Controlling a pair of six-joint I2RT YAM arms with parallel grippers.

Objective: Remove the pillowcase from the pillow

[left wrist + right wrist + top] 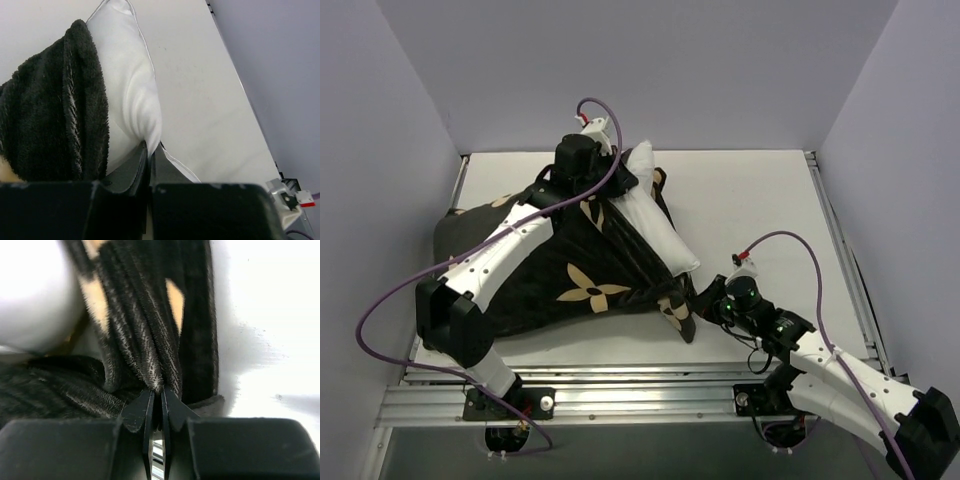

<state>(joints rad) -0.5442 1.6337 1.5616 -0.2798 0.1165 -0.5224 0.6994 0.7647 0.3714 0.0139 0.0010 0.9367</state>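
The black pillowcase [570, 265] with tan flower motifs lies spread over the table's left and middle. The white pillow [655, 225] sticks out of its right side, running from the far middle toward the near right. My left gripper [620, 180] is at the pillow's far end, shut on a pinch of the white pillow [135, 95], with black pillowcase fabric [55, 110] to its left. My right gripper [705, 305] is at the pillowcase's near right corner, shut on a fold of the black fabric [150, 340].
The white table [760, 210] has metal rails along its right edge [845, 250] and near edge [620, 385]. Grey walls enclose the left, back and right sides. My left arm [500, 260] lies across the pillowcase.
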